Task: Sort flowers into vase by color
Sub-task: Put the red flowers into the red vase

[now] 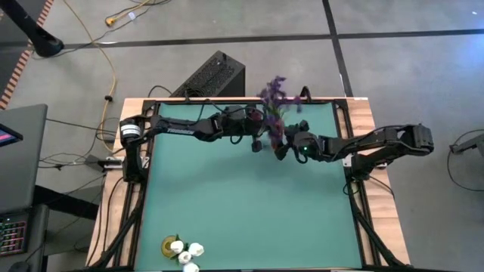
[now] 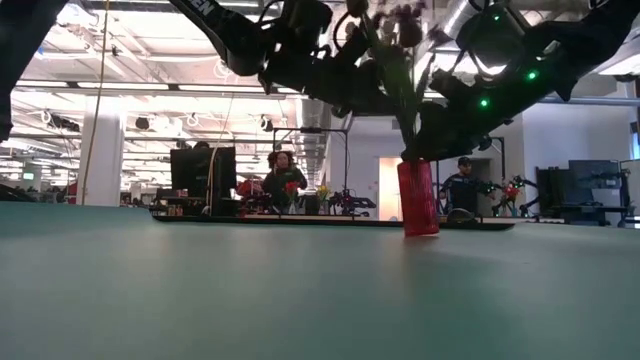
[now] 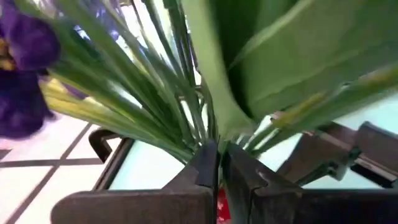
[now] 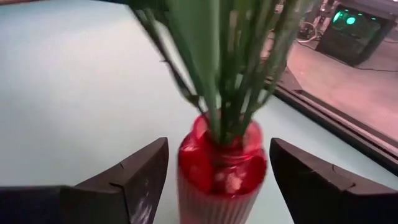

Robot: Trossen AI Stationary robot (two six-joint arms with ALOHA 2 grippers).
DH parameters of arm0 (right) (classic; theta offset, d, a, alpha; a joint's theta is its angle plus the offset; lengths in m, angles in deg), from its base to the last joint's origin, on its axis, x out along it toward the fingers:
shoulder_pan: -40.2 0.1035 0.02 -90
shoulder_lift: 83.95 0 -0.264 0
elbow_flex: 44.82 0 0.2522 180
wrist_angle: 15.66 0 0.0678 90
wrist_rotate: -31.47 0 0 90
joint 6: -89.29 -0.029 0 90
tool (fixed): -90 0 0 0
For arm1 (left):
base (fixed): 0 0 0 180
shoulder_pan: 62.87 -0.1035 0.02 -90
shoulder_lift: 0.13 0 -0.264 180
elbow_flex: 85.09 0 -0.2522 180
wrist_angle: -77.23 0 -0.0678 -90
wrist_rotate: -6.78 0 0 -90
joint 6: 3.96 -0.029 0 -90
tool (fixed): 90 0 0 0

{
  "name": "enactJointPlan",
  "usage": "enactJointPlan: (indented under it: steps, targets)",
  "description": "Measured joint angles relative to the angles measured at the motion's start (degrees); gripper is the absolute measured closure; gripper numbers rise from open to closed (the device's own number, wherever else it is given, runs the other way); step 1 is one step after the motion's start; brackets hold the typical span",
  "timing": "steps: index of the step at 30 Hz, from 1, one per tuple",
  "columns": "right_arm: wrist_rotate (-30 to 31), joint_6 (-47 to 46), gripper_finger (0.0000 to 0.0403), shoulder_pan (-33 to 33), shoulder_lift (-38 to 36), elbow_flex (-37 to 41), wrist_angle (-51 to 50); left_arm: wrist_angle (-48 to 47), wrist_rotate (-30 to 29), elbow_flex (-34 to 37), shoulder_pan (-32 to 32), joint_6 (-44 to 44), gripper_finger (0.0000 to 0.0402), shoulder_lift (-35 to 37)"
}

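Note:
A red ribbed vase [image 4: 221, 177] stands on the green mat near the table's far edge, also seen in the low view [image 2: 418, 198]. A bunch of green stems [image 4: 230, 74] sticks into its mouth, topped by purple sprigs [image 1: 274, 97]. My left gripper [image 3: 219, 163] is over the vase, shut on the stems. My right gripper [image 4: 217, 180] is open, with one finger on each side of the vase body and a small gap to it. Several white flower heads [image 1: 186, 253] lie on the mat by the near left corner. No dark red buds show clearly. My left gripper pinches the green stems [image 3: 214, 138] between its two fingers just above the vase mouth, where the stems converge. It comes level from the table's left, fingers across the stems. The stems stand roughly upright and fan out above the fingers, with their lower ends in the vase.
A black box [image 1: 215, 75] sits beyond the far edge. A black frame [image 1: 363, 106] borders the mat. Open green mat [image 1: 249, 204] stretches between the vase and the white flowers. People [image 2: 283, 175] sit in the room behind.

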Motion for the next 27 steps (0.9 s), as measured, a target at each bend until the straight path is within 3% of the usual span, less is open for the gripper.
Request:
enactJointPlan:
  steps: [27]
  targets:
    - [0.68, -0.66, 0.0097, 0.02, 0.02, -0.02, 0.19, -0.70, 2.62, -2.32, 0.10, 2.21, 0.0401, -6.32]
